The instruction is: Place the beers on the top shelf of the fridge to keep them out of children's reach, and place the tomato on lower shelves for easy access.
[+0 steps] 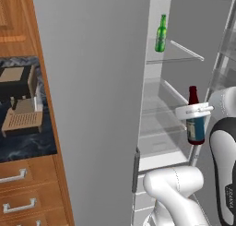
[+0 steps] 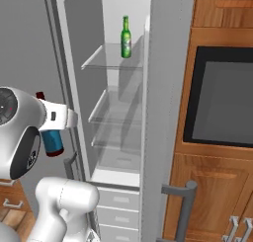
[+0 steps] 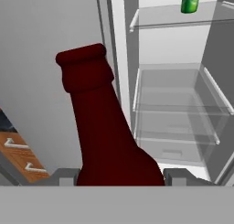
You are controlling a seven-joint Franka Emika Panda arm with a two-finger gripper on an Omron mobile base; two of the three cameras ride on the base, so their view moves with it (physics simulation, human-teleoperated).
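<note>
Left base view: my end effector [image 1: 195, 111] pinches the brown bottle [image 1: 195, 127] upright, low before the open fridge [image 1: 92, 82]; the top shelf [image 1: 177, 60], carrying the green bottle [image 1: 161, 34], probably lies up and left.

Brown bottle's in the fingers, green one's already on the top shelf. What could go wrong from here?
1. The brown bottle hangs well below the top shelf; on the lift its cap may catch that shelf's front edge.
2. The green bottle stands near that front edge, so the incoming bottle might topple it.
3. The open fridge door stands close by and could be clipped.
</note>
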